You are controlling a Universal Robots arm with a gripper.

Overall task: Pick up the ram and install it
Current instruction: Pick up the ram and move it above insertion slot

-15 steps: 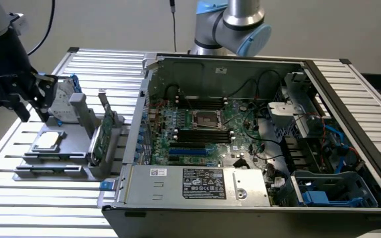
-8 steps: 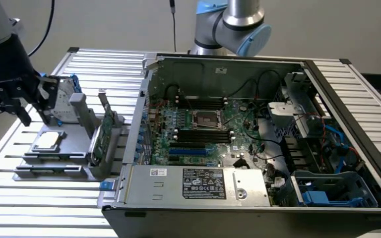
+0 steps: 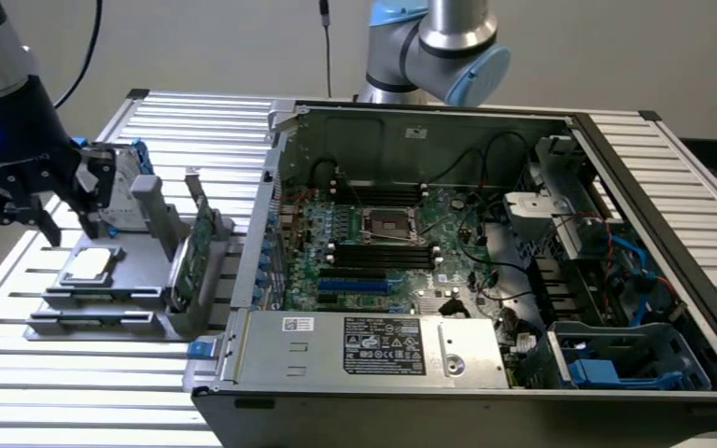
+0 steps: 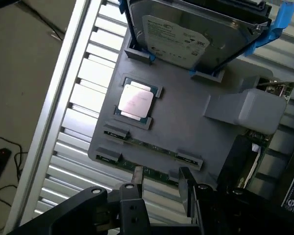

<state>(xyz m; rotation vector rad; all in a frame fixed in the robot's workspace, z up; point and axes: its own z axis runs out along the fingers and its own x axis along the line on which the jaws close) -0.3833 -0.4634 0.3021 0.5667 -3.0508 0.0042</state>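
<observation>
Hovering above gray holder (image 4: pixel 186 117), pincer (image 4: pixel 160 180) was spread open, grasping nothing. Ram (image 4: pixel 152 148) stood on edge in clips along holder's edge, just beneath fingertips. Processor chip (image 4: pixel 135 102) sat beside ram; hard drive (image 4: pixel 186 34) stood beyond chip. Open computer case (image 3: pixel 409 140) stood at exterior view's right of holder, apart from pincer.

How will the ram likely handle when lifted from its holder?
Likely stiff and light: the ram is a thin board standing on edge between clips. Probably fragile, with little edge showing to grip. It may bind in the holder if the tool pulls it tilted.
</observation>
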